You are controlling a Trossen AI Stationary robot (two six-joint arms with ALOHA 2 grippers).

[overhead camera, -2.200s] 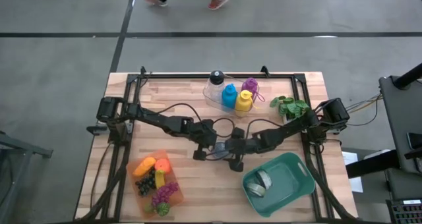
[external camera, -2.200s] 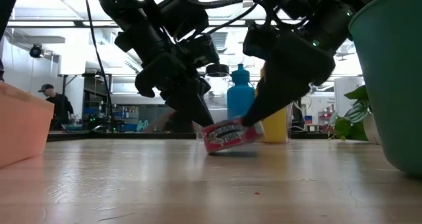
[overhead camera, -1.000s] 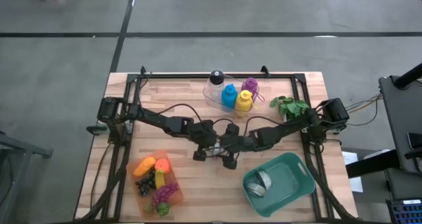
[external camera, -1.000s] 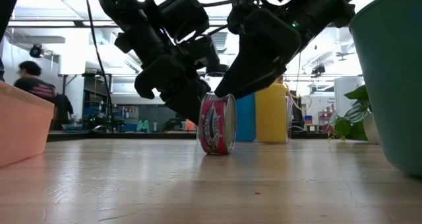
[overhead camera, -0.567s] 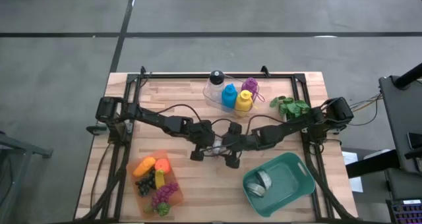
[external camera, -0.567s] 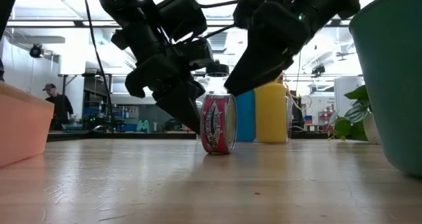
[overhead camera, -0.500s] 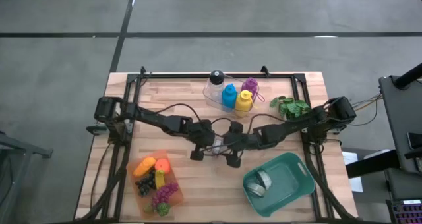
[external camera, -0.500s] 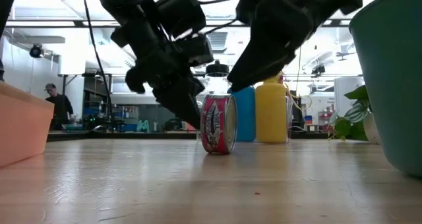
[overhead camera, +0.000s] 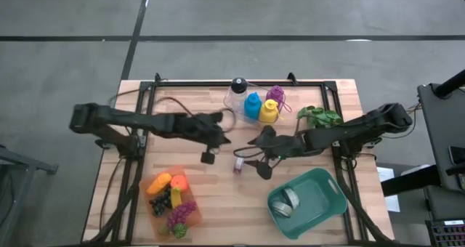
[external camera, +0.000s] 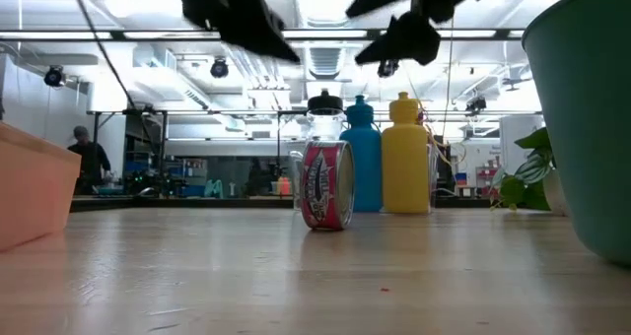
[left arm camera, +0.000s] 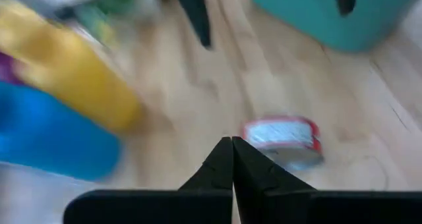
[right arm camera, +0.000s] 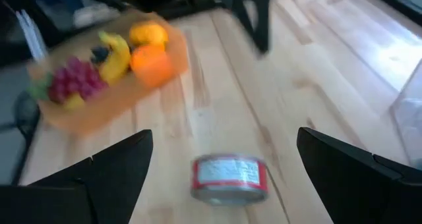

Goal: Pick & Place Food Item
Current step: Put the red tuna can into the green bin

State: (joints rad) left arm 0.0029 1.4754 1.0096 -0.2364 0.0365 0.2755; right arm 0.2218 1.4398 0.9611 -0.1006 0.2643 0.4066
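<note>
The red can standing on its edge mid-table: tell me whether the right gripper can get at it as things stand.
Probably yes. The right gripper hangs open just beside the red can, with bare table around it; the shut left gripper sits off the can's other side.

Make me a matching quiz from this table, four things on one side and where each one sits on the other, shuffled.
Things:
1. can
2. fruit
3. teal bin
4. bottles

Places:
A. near right corner of the table
B. far edge, middle
C. on edge in the table's middle, between the two tools
D. orange tray, near left

Pairs: 1-C, 2-D, 3-A, 4-B
</note>
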